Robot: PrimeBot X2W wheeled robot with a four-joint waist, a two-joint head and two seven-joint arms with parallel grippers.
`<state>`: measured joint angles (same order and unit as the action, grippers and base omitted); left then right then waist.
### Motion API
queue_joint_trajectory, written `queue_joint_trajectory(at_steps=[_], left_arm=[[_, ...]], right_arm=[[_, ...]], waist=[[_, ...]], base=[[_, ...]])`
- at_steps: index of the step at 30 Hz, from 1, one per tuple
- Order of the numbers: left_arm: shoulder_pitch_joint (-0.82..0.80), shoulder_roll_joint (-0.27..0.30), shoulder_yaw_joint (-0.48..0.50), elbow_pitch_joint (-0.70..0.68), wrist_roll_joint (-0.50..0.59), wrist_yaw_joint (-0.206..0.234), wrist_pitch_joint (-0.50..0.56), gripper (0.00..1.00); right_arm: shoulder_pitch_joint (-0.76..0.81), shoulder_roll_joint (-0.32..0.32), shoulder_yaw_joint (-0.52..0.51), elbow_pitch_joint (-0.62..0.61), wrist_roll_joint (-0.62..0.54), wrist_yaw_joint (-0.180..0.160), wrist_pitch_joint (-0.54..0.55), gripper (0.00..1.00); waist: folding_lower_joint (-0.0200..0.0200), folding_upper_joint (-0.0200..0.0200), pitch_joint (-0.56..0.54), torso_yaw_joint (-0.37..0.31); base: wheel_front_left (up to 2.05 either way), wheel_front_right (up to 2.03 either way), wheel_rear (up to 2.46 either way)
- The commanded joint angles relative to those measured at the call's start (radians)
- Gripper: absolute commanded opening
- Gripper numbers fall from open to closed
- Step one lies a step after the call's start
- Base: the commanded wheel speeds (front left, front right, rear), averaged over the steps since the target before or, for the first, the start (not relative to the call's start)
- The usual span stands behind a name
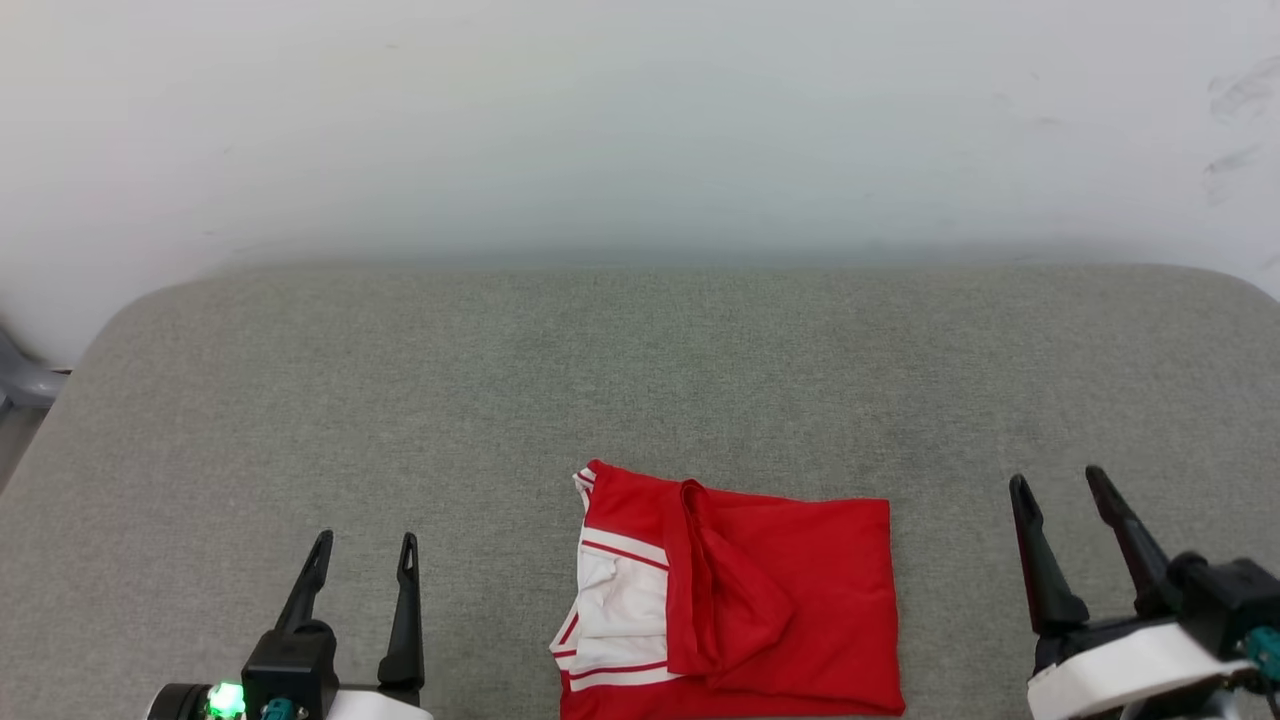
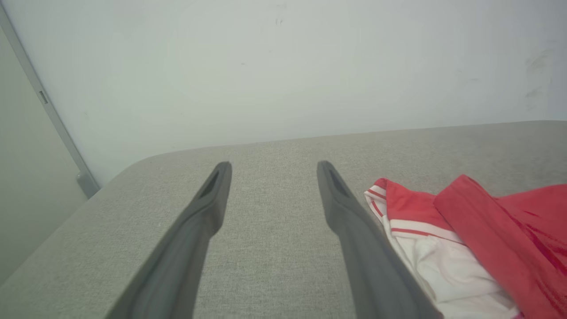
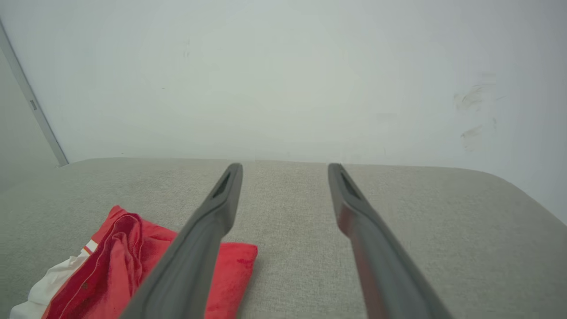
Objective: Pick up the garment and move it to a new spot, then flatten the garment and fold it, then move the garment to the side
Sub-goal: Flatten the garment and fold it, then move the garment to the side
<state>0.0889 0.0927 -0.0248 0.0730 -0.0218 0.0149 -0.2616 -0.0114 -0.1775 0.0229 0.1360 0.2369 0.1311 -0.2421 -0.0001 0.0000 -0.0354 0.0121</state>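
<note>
The garment (image 1: 760,590), a red shirt with a white striped-trim sleeve showing on its left, lies folded into a compact rectangle near the front edge of the grey surface. It also appears at the right of the left wrist view (image 2: 487,239) and at the lower left of the right wrist view (image 3: 128,261). My left gripper (image 1: 365,555) stands open to the left of the garment, apart from it, with nothing between its fingers (image 2: 212,199). To the garment's right, my right gripper (image 1: 1060,485) is open too, empty, and clear of the cloth.
The grey fabric-covered table (image 1: 640,380) has rounded far corners and ends at a pale wall (image 1: 640,120). A grey object (image 1: 25,380) sits off the table's left edge. Bare surface stretches beyond and beside the garment.
</note>
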Motion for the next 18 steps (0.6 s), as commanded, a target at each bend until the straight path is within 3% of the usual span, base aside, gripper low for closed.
queue_joint_trajectory(at_steps=[1, 18], left_arm=[[0.018, 0.004, 0.002, -0.002, 0.002, 0.004, -0.005, 1.00], [0.060, 0.006, -0.002, 0.005, -0.003, 0.004, -0.005, 1.00]], right_arm=[[0.026, 0.017, -0.009, -0.009, -0.008, -0.001, -0.008, 1.00], [0.144, 0.082, -0.011, -0.048, -0.065, -0.001, -0.022, 1.00]], waist=[[0.0001, 0.0000, -0.004, -0.001], [0.0001, 0.0000, -0.022, 0.009]], base=[[0.00, 0.00, 0.00], [0.00, 0.00, 0.00]])
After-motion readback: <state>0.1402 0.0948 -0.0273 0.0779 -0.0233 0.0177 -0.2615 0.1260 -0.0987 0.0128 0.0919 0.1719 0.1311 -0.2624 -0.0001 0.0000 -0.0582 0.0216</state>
